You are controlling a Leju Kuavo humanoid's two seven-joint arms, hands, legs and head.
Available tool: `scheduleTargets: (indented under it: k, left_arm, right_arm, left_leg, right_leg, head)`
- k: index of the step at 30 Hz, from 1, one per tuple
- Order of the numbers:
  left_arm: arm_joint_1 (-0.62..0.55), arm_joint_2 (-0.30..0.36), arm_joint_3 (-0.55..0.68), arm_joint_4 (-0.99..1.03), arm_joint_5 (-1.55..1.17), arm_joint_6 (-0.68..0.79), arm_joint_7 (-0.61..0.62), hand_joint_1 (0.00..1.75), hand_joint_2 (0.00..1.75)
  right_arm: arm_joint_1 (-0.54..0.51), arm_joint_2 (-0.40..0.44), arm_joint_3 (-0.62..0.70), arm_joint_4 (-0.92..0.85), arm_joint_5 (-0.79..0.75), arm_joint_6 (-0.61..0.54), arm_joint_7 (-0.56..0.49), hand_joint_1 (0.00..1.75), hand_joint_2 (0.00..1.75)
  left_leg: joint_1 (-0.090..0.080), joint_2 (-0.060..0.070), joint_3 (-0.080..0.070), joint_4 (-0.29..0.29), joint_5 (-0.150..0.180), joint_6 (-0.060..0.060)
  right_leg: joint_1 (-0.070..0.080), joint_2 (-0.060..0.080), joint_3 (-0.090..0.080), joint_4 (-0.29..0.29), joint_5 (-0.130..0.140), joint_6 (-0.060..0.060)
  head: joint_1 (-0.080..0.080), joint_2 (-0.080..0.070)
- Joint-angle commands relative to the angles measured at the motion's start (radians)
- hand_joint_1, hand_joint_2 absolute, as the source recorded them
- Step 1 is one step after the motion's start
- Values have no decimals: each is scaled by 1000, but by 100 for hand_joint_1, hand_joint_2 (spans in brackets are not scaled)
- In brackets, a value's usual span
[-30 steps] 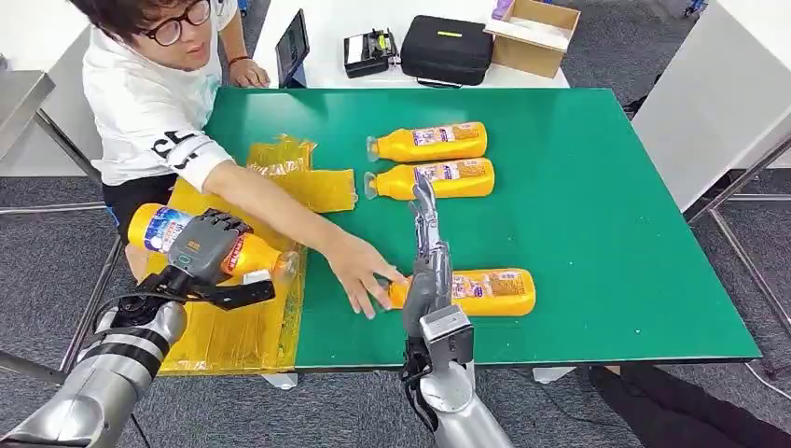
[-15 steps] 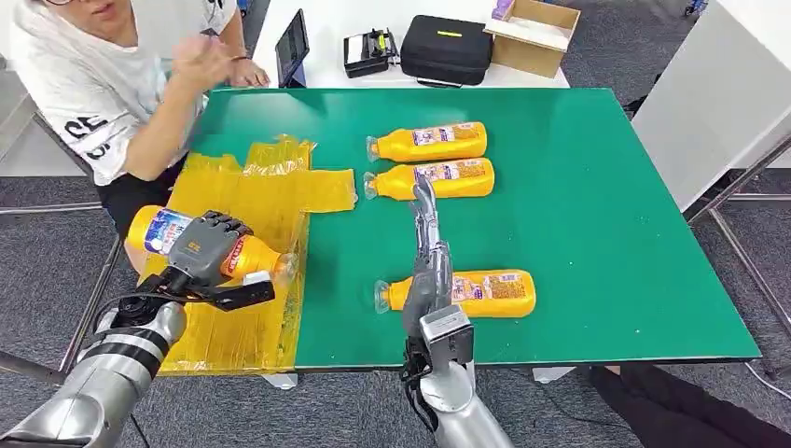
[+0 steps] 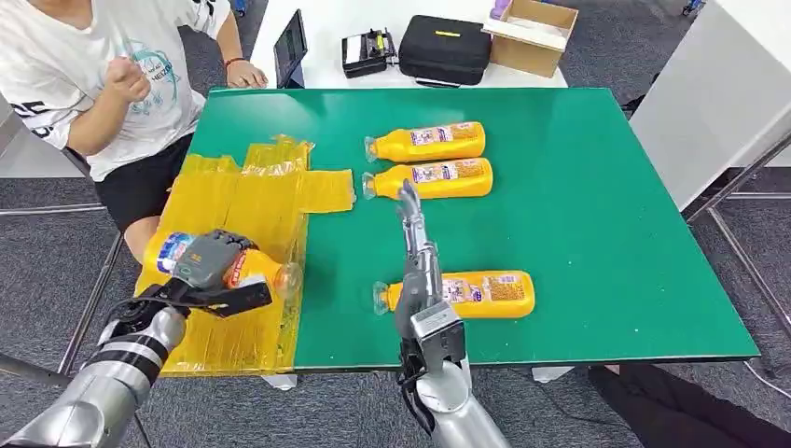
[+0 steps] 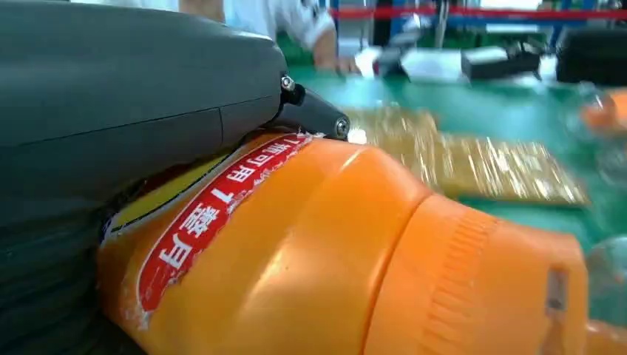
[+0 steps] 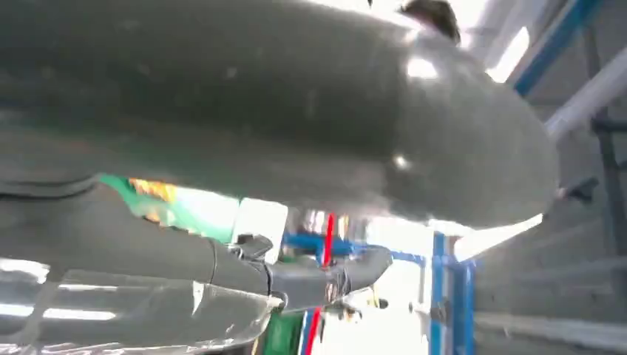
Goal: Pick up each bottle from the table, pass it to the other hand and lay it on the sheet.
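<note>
Green table (image 3: 578,224) holds three bottles, and the person (image 3: 103,75) has pulled back. Left hand (image 3: 213,264) grips a bottle (image 3: 256,271), now lower over the yellow sheet (image 3: 242,201). Right hand (image 3: 417,257) stays flat-fingered, holding nothing.

On the table (image 3: 578,215), the sheet (image 3: 252,201) covers the near-left part. Two bottles (image 3: 424,143) (image 3: 427,179) lie side by side right of it, a third bottle (image 3: 454,293) nearer the front edge. A fourth bottle (image 3: 233,266) sits in the left hand (image 3: 210,266) over the sheet.
</note>
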Motion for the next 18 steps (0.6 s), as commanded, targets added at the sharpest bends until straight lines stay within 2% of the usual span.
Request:
scheduleTargets:
  k: [1, 4, 5, 14, 15, 18]
  left_arm:
    - [2, -16, 13, 94, 18, -4, -10, 175, 175]
    - [2, -16, 13, 94, 18, -4, -10, 175, 175]
    - [3, -18, 19, 91, 29, -13, -12, 175, 175]
    - [14, -14, 5, 71, 27, 2, -2, 175, 175]
    - [14, -11, -23, 65, -10, 43, 28, 17, 175]
    - [14, -11, -23, 65, -10, 43, 28, 17, 175]
  right_arm:
    - [-48, -5, 21, 126, 0, 3, -7, 0, 0]
    - [-48, -5, 21, 126, 0, 3, -7, 0, 0]
    - [-47, -5, 21, 123, 0, 3, -7, 0, 0]
    - [-47, -3, 20, 132, 3, 10, -5, 0, 0]
    - [-45, -5, 20, 131, 8, 9, -4, 0, 0]
    - [-45, -5, 20, 131, 8, 9, -4, 0, 0]
  left_leg:
    - [1, 0, 4, 0, -1, 0]
    - [1, 2, 8, 0, -3, 1]
    - [0, 0, 3, -1, -1, 0]
    - [1, 1, 7, -1, -2, 1]
    - [0, 1, 5, -1, -1, 1]
    - [1, 1, 6, -1, -2, 1]
  right_leg:
    - [1, -1, 5, -1, -1, -3]
    - [2, 0, 10, -2, -2, -5]
    - [1, -1, 4, -1, -1, -2]
    - [2, -1, 8, -2, -1, -4]
    - [1, -1, 7, -1, -1, -3]
    - [1, -1, 8, -2, -2, -3]
  head:
    - [0, 0]
    - [0, 0]
    - [0, 0]
    - [0, 0]
    - [0, 0]
    - [0, 0]
